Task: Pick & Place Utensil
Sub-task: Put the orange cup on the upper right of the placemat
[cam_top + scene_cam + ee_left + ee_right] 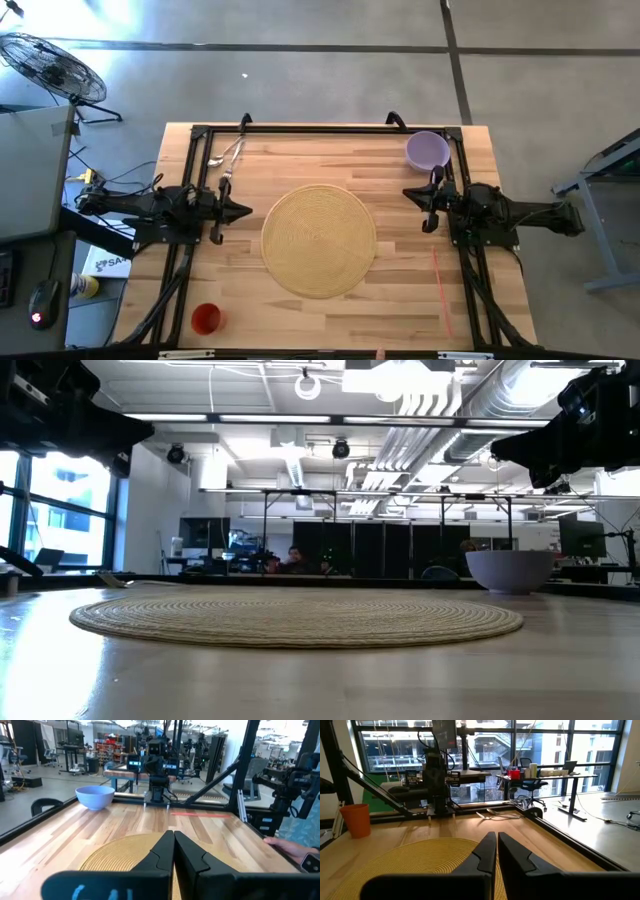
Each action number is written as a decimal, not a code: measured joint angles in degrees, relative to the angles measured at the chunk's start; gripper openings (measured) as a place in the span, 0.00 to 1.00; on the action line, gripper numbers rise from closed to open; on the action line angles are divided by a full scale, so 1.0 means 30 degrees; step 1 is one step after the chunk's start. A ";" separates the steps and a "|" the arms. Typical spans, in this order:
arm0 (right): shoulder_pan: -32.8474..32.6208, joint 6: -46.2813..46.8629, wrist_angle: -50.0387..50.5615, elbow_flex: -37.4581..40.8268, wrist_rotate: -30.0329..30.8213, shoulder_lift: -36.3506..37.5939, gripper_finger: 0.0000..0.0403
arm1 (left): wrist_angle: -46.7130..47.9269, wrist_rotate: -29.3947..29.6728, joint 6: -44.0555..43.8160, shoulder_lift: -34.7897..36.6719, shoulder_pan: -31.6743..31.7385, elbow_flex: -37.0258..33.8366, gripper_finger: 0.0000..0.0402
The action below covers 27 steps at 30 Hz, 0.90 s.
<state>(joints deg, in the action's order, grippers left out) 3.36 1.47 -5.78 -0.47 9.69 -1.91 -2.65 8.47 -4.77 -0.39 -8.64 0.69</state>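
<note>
Left end effector [243, 211] parked at the 9 o'clock edge of the woven mat [318, 240], fingers pressed together, nothing held. Right end effector [410, 193] at the mat's 2 o'clock edge, fingers likewise together and empty, facing the left arm across the tabletop [400, 290].

Utensils [228, 152] lying at 11 o'clock on the tabletop, near the far rail, roughly at 12 o'clock from the left end effector and close to that arm; well apart from the right one. Long axis running diagonally, bowl end toward 7 o'clock, handle toward 1 o'clock. Left arm judged the nearer and likelier to reach.

Purple bowl [428, 150] at 1 o'clock, just beside the right arm. Orange cup [206, 319] at 7 o'clock, near the front edge.

Hard to make out: apparently two pieces, spoon and fork, crossing or touching; cannot tell which lies on top. Seen only small and glinting from the right wrist [496, 814]. Small at the far left of low view; absent from left wrist view. Destination not evident.
</note>
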 joint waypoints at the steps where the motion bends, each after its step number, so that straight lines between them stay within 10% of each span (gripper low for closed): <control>1: 0.0004 0.0001 0.0000 0.0000 0.0007 0.0004 0.03 | 0.0026 0.0000 -0.0002 -0.0004 0.0000 0.0005 0.00; 27: 0.0007 -0.0004 0.0000 0.0000 0.0000 0.0001 0.03 | 0.0111 0.0969 -0.0655 0.0003 0.0000 0.0146 0.00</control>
<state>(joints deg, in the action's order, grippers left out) 3.38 1.45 -5.78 -0.47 9.69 -1.91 -2.31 11.38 -6.74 -0.38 -8.64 1.13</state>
